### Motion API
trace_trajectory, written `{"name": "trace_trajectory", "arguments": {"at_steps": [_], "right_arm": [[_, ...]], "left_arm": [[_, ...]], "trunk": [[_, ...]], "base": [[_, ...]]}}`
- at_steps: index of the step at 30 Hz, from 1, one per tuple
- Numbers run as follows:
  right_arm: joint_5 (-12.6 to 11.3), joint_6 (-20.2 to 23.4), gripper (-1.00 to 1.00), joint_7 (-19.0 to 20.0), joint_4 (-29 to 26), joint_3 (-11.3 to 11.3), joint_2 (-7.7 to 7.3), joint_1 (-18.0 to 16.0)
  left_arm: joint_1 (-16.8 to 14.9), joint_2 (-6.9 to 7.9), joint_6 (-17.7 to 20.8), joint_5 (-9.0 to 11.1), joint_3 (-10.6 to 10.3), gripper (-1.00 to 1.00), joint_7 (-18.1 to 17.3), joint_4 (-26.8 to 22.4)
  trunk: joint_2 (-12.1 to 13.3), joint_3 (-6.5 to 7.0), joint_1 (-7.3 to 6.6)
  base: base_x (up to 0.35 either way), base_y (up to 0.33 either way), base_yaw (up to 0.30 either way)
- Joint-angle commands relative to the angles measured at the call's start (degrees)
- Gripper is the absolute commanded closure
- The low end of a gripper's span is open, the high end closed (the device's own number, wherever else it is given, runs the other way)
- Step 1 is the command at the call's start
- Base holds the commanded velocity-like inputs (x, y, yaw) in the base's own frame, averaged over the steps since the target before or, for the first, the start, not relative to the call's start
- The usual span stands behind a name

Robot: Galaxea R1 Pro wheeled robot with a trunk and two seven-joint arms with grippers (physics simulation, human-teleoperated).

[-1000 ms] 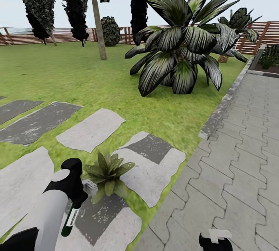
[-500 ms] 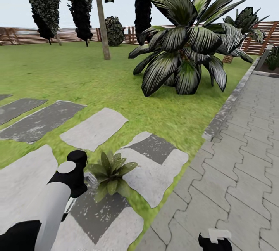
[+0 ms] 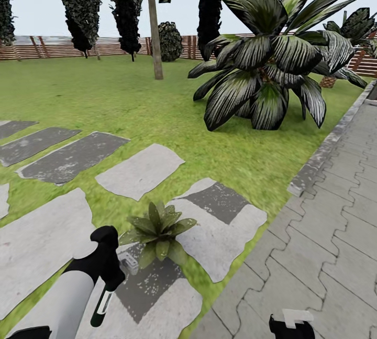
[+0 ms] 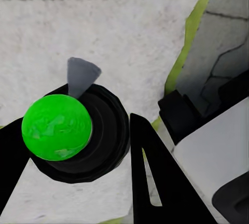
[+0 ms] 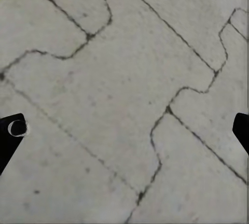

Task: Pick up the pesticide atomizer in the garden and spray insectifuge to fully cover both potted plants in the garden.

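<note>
One potted plant (image 3: 158, 226), a low rosette of pointed green leaves, sits on a stepping stone in the garden lawn (image 3: 104, 103). Just left of it, my left gripper (image 3: 107, 271) is shut on the pesticide atomizer (image 3: 101, 305), whose dark green bottle hangs below the hand. Its grey nozzle (image 3: 128, 263) points toward the plant. In the left wrist view the atomizer (image 4: 57, 126) shows a bright green cap on a black body between my black fingers (image 4: 155, 182). My right gripper (image 3: 290, 323) hangs low over the paving, open (image 5: 124, 130). The second potted plant is out of view.
Pale and dark stepping stones (image 3: 141, 171) cross the grass. A grey paved path (image 3: 335, 213) with a kerb (image 3: 324, 150) runs along the right. A big striped-leaf plant (image 3: 267, 66), a thin tree trunk (image 3: 154, 30) and a brown slatted fence (image 3: 52, 45) stand farther back.
The camera has turned, so the whole picture has slid to the right. My left gripper with the atomizer stays beside the plant, now slightly lower. The right gripper holds still.
</note>
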Motion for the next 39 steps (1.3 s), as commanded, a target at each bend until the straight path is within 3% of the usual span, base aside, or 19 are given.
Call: {"name": "trace_trajectory", "arguments": {"at_steps": [1,12,20,24,30,39], "right_arm": [[0.6,-0.2,-1.0,-0.26,0.11,-0.41,-0.04,-0.05],[0.61,-0.16,-1.0,-0.3,0.17,-0.41,0.13,-0.05],[0.6,-0.16,-1.0,-0.34,0.19,-0.41,0.2,-0.05],[0.59,-0.16,-1.0,-0.34,0.19,-0.41,0.21,-0.05],[0.6,-0.16,-1.0,-0.34,0.19,-0.41,0.21,-0.05],[0.53,-0.16,-1.0,-0.34,0.19,-0.41,0.18,-0.05]], "left_arm": [[-0.03,-0.03,0.62,-0.48,0.19,1.0,-0.53,0.04],[0.86,0.12,2.02,-0.4,0.24,1.0,-0.59,0.13],[0.94,0.42,2.04,-0.4,0.35,1.0,-0.6,0.13],[0.94,0.47,2.04,-0.4,1.99,1.0,-0.59,0.13],[0.94,0.7,2.04,-0.5,3.3,1.0,-0.52,0.13],[0.94,0.22,2.1,-1.1,2.95,1.0,-0.52,-0.17]], "trunk": [[-0.02,-0.05,-0.01],[-0.02,-0.05,-0.01],[-0.02,-0.05,-0.01],[-0.02,-0.05,-0.01],[-0.02,-0.05,-0.01],[-0.02,-0.05,-0.01]], "base": [[0.05,-0.024,0.001],[0.17,-0.187,0.026],[0.106,-0.268,0.263],[0.134,-0.256,0.276],[0.174,-0.042,0.276],[0.005,-0.001,0.209]]}}
